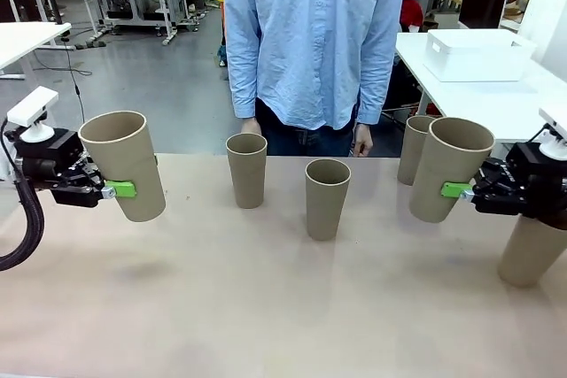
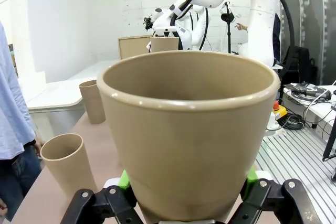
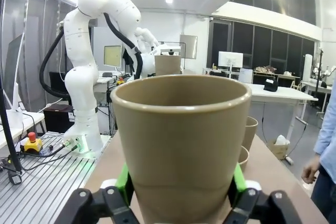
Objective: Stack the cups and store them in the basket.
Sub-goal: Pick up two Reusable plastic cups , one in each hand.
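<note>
My left gripper [image 1: 131, 188] pinches a tilted cup [image 1: 121, 152] above the worktop's left edge, and my right gripper [image 1: 450, 189] pinches a second cup [image 1: 456, 161] above its right edge. A third cup [image 1: 246, 170] and a fourth cup [image 1: 327, 198] stand upright near the middle of the far edge. The basket [image 1: 478, 55] sits on another table [image 1: 523, 95] beyond the far right corner.

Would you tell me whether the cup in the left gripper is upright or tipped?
Slightly tipped: the cup in the left gripper leans, its rim toward picture left.

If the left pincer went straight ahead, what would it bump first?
Probably the cup held by the right pincer, straight across; the standing cups seem off to the side, but depth is unclear.
</note>
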Available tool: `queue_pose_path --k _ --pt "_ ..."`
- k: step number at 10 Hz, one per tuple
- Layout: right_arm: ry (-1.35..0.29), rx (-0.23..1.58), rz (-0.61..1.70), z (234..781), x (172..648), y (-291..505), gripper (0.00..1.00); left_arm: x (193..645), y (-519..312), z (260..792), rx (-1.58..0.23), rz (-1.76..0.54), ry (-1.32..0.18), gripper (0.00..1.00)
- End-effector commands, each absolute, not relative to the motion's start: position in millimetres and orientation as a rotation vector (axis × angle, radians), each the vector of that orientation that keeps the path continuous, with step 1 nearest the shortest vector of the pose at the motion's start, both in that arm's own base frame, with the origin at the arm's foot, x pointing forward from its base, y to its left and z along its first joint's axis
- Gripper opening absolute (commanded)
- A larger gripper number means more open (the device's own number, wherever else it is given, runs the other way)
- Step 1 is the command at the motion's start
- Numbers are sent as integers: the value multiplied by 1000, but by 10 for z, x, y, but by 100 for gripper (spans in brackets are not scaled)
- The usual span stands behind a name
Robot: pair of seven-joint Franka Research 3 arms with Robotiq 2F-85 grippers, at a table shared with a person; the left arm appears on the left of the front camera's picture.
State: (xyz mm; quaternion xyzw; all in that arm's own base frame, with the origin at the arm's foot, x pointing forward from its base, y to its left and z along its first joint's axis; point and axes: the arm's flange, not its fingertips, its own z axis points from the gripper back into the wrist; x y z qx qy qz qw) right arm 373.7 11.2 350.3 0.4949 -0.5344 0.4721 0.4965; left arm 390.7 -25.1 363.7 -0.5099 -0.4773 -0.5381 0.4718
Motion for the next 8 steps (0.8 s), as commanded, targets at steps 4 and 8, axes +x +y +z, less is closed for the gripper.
queue_pose_path --k 4,8 --pt "-1289 1190 1164 3542 3707 51 85 3936 -255 3636 -1250 -1319 -1168 85" --pt "-1279 1192 1170 3573 3676 53 85 3940 -271 3619 -1254 -1320 -1163 85"
